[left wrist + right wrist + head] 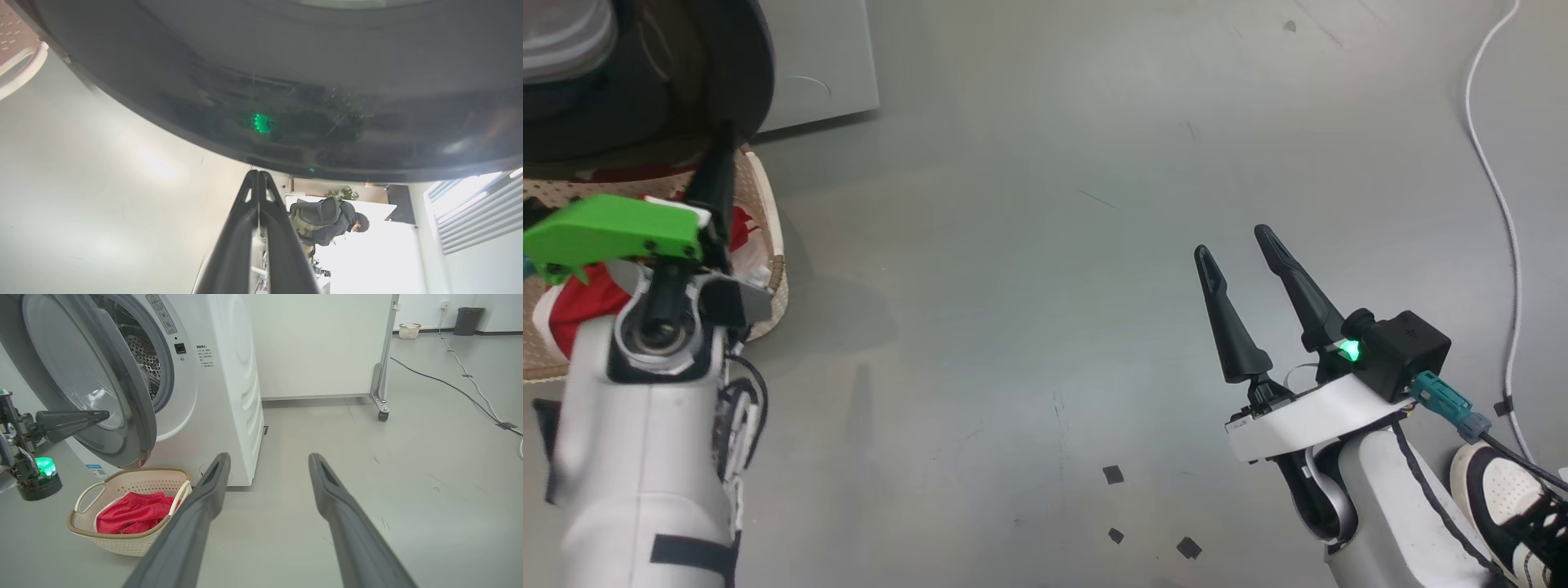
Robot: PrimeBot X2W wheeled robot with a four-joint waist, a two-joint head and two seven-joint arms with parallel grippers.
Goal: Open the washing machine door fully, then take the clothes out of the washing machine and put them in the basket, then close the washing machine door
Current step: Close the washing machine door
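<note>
Closing looks next, clothes (130, 512) already in the basket (122, 543): left gripper (258, 175), shut beside the washing machine door (286, 102), should push it steadily; right gripper (267, 465) hangs spread, well right.

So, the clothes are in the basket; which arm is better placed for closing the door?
Left. The left gripper, fingers shut, points at the washing machine door, close to its black rim. The right gripper hangs open over the floor, away from the door.
</note>
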